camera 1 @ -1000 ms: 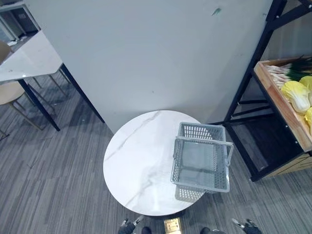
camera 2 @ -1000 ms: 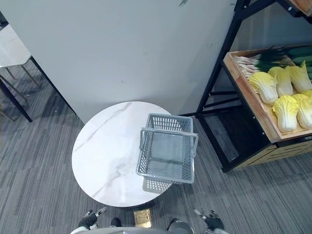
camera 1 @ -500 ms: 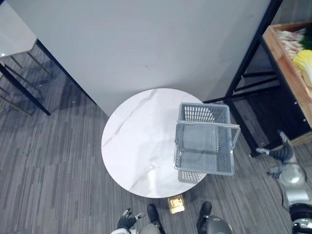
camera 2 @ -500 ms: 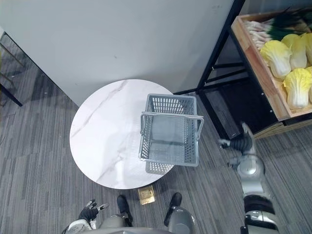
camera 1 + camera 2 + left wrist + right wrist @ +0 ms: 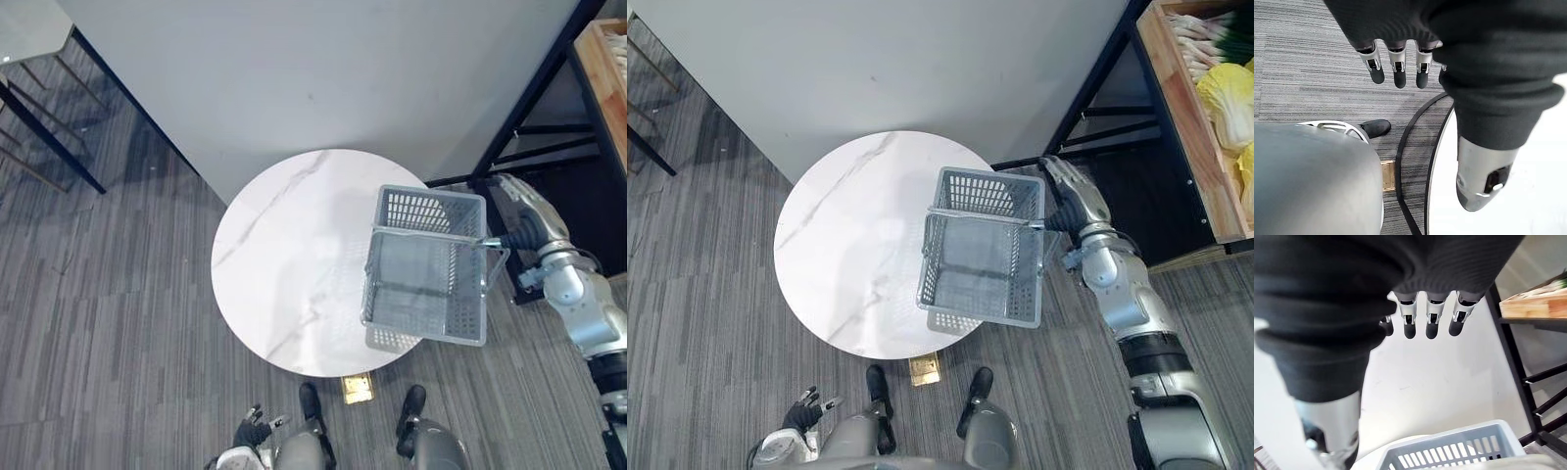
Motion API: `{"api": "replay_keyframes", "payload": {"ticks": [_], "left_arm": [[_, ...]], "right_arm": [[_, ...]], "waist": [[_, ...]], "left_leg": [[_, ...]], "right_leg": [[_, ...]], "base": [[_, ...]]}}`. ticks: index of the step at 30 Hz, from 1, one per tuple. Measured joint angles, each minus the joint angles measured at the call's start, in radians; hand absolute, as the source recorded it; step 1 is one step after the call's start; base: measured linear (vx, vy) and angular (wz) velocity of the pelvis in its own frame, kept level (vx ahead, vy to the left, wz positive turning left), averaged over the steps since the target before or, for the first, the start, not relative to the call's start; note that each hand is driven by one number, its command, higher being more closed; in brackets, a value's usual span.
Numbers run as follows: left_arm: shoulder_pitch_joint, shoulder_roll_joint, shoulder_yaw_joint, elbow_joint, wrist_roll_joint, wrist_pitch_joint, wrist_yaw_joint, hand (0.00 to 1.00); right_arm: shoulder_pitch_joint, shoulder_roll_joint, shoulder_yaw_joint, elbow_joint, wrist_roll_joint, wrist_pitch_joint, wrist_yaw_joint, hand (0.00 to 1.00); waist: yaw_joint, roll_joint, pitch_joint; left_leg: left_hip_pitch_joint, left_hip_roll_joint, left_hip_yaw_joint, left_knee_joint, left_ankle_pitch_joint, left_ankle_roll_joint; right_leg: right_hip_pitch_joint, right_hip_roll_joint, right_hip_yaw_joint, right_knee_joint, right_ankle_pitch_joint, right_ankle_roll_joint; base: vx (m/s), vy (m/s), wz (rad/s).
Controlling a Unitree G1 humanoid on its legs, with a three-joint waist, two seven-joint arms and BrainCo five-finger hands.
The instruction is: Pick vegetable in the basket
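Note:
An empty grey plastic basket (image 5: 988, 193) stands on the right edge of a round white marble table (image 5: 852, 245), its handle upright. The vegetables lie in a wooden crate (image 5: 1181, 117) on a shelf at the far right: yellow-green cabbages (image 5: 1227, 93) and green onions (image 5: 1205, 24). My right hand (image 5: 1073, 196) is raised beside the basket's far right corner, between basket and shelf. Its fingers (image 5: 1432, 325) are straight and hold nothing, with the basket rim (image 5: 1449, 450) below them. My left hand (image 5: 803, 413) hangs low by the table's near side, its fingers (image 5: 1397, 68) straight over the floor.
A black metal shelf frame (image 5: 1097, 88) stands right of the table, its lower level dark. A grey partition wall (image 5: 921, 69) rises directly behind the table. Grey striped carpet surrounds the table, and table legs (image 5: 39, 137) show at the far left.
The camera has shifted, so the shelf sits further right. My right arm has risen from low on the right to beside the basket's far corner. The basket stays put.

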Motion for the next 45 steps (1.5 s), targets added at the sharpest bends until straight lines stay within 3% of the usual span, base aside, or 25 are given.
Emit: {"api": "replay_keyframes", "payload": {"ticks": [19, 32, 45], "left_arm": [[-0.019, 0.019, 0.01, 0.003, 0.001, 0.013, 0.004, 0.0], [-0.018, 0.028, 0.008, 0.002, 0.001, 0.013, 0.004, 0.0], [-0.015, 0.03, -0.012, 0.003, 0.001, 0.012, 0.005, 0.0]], "right_arm": [[-0.153, -0.02, 0.224, -0.012, 0.009, -0.002, 0.098, 0.0], [-0.152, -0.02, 0.287, 0.113, -0.031, -0.016, 0.123, 0.0], [-0.178, -0.022, 0.308, 0.243, -0.048, -0.014, 0.121, 0.0]], "waist": [[0.011, -0.024, 0.045], [0.025, -0.041, 0.055], [0.025, -0.04, 0.056]], "left_leg": [[-0.012, 0.0, -0.02, 0.0, 0.01, 0.014], [-0.011, -0.004, -0.032, 0.0, 0.01, 0.014], [-0.02, -0.009, -0.031, 0.0, 0.011, 0.015]], "right_leg": [[0.0, 0.004, -0.003, -0.015, 0.02, -0.003], [0.011, 0.003, -0.011, -0.028, 0.024, 0.002], [0.009, 0.005, -0.005, -0.059, 0.047, 0.002]], "base": [[0.0, 0.0, 0.01], [0.0, 0.001, 0.01], [0.0, 0.001, -0.01]]}}
